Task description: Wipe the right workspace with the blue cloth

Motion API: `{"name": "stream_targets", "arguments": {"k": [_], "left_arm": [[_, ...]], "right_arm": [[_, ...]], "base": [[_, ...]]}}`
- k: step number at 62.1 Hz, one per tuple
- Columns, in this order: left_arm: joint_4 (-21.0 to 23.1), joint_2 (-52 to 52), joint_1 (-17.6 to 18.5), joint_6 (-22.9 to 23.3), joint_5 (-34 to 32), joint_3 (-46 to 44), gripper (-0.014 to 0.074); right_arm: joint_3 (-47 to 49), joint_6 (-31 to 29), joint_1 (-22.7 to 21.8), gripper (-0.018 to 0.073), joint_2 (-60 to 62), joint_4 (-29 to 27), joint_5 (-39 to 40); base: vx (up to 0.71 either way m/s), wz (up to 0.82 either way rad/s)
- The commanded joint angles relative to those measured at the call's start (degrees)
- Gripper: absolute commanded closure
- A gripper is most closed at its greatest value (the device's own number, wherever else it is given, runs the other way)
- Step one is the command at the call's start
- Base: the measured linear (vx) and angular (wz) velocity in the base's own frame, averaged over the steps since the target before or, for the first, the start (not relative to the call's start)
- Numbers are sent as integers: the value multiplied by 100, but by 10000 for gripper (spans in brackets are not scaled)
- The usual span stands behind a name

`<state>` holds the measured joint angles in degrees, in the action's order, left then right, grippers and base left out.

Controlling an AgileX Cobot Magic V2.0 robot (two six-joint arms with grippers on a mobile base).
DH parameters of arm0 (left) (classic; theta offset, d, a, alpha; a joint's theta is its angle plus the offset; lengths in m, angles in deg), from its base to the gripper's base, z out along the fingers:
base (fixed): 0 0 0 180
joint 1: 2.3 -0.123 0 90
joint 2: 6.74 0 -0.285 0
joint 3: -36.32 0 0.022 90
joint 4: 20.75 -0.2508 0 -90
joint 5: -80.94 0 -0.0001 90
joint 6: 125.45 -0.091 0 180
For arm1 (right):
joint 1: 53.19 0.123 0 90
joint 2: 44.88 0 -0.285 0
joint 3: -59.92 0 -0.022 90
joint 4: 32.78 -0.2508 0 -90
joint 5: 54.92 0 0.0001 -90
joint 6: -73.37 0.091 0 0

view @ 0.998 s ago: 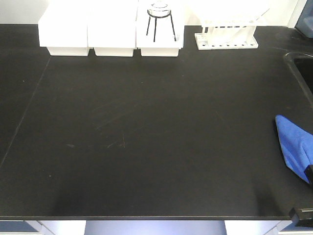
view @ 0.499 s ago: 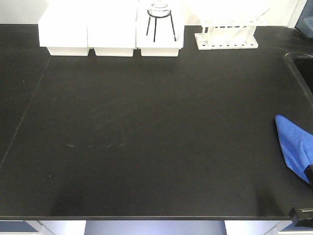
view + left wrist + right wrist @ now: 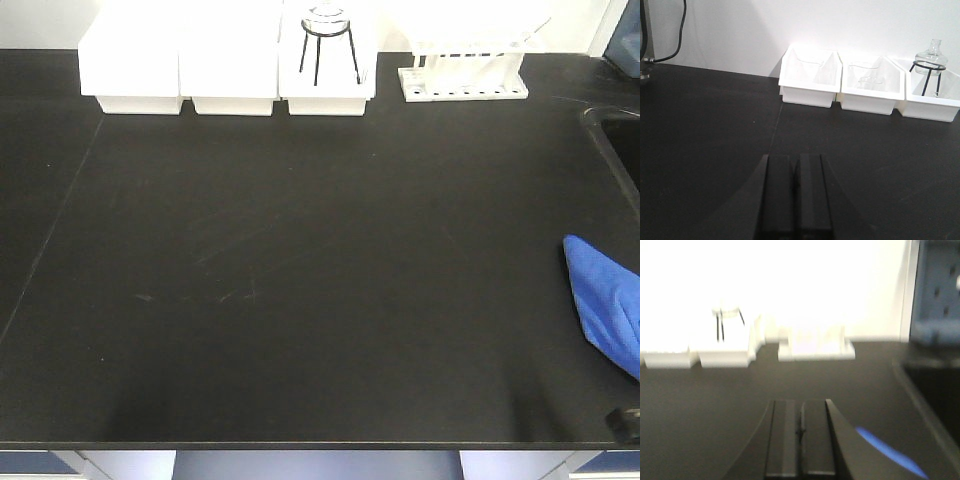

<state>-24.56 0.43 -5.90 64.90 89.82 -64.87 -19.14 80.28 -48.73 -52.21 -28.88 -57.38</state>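
The blue cloth (image 3: 606, 300) lies at the right edge of the front view, on a black benchtop (image 3: 300, 260) with white bins, a tripod and a tube rack. In the right wrist view it shows as a blue strip (image 3: 888, 452) low on the right, beside the right finger. My right gripper (image 3: 801, 402) is shut, with no cloth visible between the jaws. Only a black bit of that arm (image 3: 628, 420) shows in the front view's lower right corner. My left gripper (image 3: 796, 159) is shut and empty over bare benchtop. The right workspace with the outlet box is partly in view.
Three white bins (image 3: 225, 60), one bearing a wire tripod with a glass flask (image 3: 328, 35), stand along the back wall. A white test-tube rack (image 3: 463, 75) stands to their right. A sink basin (image 3: 622, 140) opens at the far right. A seam (image 3: 60, 220) crosses the left benchtop.
The black part of my right arm that overlapped the cloth's lower edge has left the front view; only a bit remains in the corner. The cloth has barely shifted.
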Motion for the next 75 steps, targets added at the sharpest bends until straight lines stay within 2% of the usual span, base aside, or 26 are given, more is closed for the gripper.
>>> {"name": "stream_targets", "arguments": {"k": [1, 6, 10, 14, 20, 25, 30, 31, 40, 44, 50, 54, 65, 75], "left_arm": [[2, -93, 20, 49, -478, 175, 602], [2, -93, 20, 49, -478, 175, 602], [2, -93, 20, 49, -478, 175, 602], [2, -93, 20, 49, -478, 175, 602], [2, -93, 20, 49, -478, 175, 602], [2, -93, 20, 49, -478, 175, 602], [2, -93, 20, 49, -478, 175, 602], [2, -93, 20, 49, -478, 175, 602], [2, -93, 20, 49, -478, 175, 602], [2, -93, 20, 49, -478, 175, 602], [2, -93, 20, 49, -478, 175, 602], [2, -93, 20, 49, -478, 175, 602], [2, -93, 20, 49, -478, 175, 602], [2, -93, 20, 49, -478, 175, 602]], "right_arm": [[-81, 179, -32, 564, 68, -4, 1498], [20, 604, -32, 564, 68, -4, 2121], [342, 878, -32, 564, 63, -4, 1961], [819, 853, -32, 563, 30, -4, 1209], [1758, 770, -32, 563, -255, 118, -422], [2522, 797, -32, 563, -761, 803, -1557], [2955, 1104, -32, 561, -1267, 1666, -2098], [3066, 1359, -32, 561, -1463, 1985, -2228], [3244, 2981, -32, 561, -2642, 3705, -2864], [3244, 3475, -32, 561, -3182, 4506, -2950], [3244, 4144, -32, 561, -3990, 5143, -2745], [3244, 4386, -32, 561, -4494, 5260, -2455], [3245, 4548, -32, 561, -5958, 5262, -1798], [3257, 4776, -39, 561, -6771, 5275, -1710]], "base": [[0, 0], [0, 0], [0, 0], [0, 0], [0, 0], [0, 0], [0, 0], [0, 0], [0, 0], [0, 0], [0, 0], [0, 0], [0, 0], [0, 0]]}}
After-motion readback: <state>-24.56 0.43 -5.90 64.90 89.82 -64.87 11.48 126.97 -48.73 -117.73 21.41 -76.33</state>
